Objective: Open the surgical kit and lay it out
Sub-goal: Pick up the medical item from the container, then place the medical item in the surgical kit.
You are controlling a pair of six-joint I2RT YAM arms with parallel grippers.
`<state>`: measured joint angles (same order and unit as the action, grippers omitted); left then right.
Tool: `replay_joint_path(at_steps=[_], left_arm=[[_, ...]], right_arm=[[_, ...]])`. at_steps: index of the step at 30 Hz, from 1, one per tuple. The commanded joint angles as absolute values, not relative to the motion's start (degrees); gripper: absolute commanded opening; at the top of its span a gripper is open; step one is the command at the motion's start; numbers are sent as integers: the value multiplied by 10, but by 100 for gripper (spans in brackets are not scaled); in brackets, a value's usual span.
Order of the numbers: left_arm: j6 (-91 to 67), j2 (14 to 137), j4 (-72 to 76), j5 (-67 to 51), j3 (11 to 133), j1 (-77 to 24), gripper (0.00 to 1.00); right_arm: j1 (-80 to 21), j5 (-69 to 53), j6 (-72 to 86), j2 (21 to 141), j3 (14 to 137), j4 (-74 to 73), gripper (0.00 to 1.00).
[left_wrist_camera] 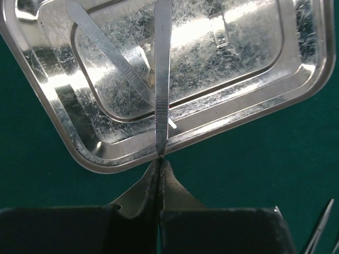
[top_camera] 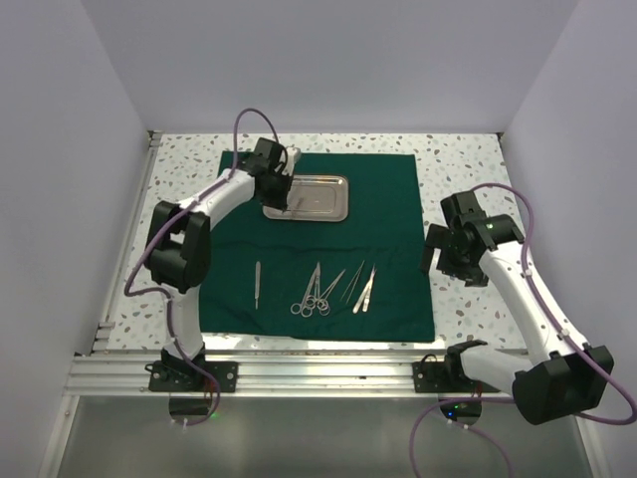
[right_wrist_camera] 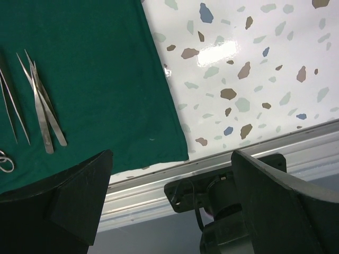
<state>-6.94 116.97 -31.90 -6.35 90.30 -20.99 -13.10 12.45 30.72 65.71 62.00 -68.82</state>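
Most of the job looks finished. The green drape [top_camera: 388, 249] lies spread flat in the middle of the overhead view, and the steel tray [top_camera: 343, 197] sits on its upper middle part. A row of instruments is set out along its lower part: a slim handle [top_camera: 256, 284] at lower left, scissors and forceps [top_camera: 310, 296] crossed together in the centre, and tweezers [top_camera: 363, 289] to their right. What seems left, by my reckoning, is to bring the last piece out of the tray.

That piece is a flat steel handle [left_wrist_camera: 161, 79]. The left pincer [left_wrist_camera: 160, 161] has its jaws pressed fully together on the handle's near end. In the left wrist view the handle runs straight up from the fingertips, across the tray's rim and over its floor. (A slanting strip beside it at upper left may be another tool or only a reflection; I cannot tell.) Whether the handle is lifted clear of the tray is not plain.

The right pincer [top_camera: 448, 254] hangs at the right of the overhead view, just beside the drape's edge, with its jaws spread wide and nothing between them.
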Motion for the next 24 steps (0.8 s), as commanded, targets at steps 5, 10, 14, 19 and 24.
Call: replay_joint_path(at_steps=[5,10,14,19,24], left_arm=[[-111,1050,-337,-73,860,-223,0],[-158,950,-339,-39,767,-247,0],[-227,858,-351,-4,651,-264,0],[-330,720,-369,30,549,-290,0],[-377,644,-392,26,462,-304,0]], right_arm=[[-131,110,296,629,616,-671,98],[-131,105,297,625,614,-667,98],[-131,103,296,622,614,-667,98],[-132,94,296,622,610,-664,98],[-133,89,295,625,608,-661,99]])
